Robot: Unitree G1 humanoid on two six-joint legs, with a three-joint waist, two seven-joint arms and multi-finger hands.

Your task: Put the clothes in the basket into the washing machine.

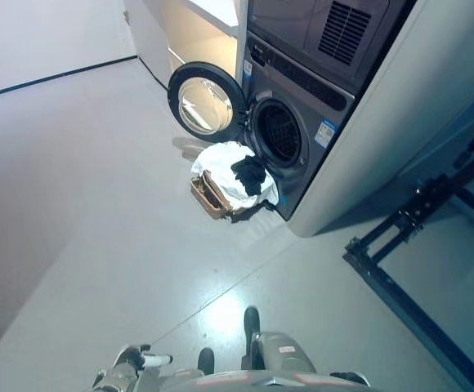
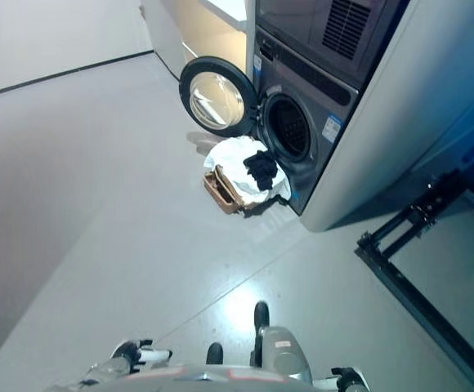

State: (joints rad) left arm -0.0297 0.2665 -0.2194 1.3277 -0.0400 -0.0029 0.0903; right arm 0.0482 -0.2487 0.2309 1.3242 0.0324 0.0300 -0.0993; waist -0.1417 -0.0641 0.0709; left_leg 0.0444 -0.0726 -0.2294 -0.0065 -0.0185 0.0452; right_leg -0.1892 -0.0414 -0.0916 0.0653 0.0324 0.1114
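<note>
Your left hand (image 1: 131,359) sits at the bottom edge of the view, low over the floor (image 1: 98,204); whether its fingers are released or clenched, you cannot tell. Your right hand (image 2: 347,380) barely shows at the bottom right, its state also unclear. Well ahead, the brown basket (image 1: 207,194) stands on the floor just before the washing machine (image 1: 302,122), heaped with white clothes (image 1: 225,167) and a black garment (image 1: 251,173). The round door (image 1: 204,102) hangs open to the left of the drum opening (image 1: 279,133).
</note>
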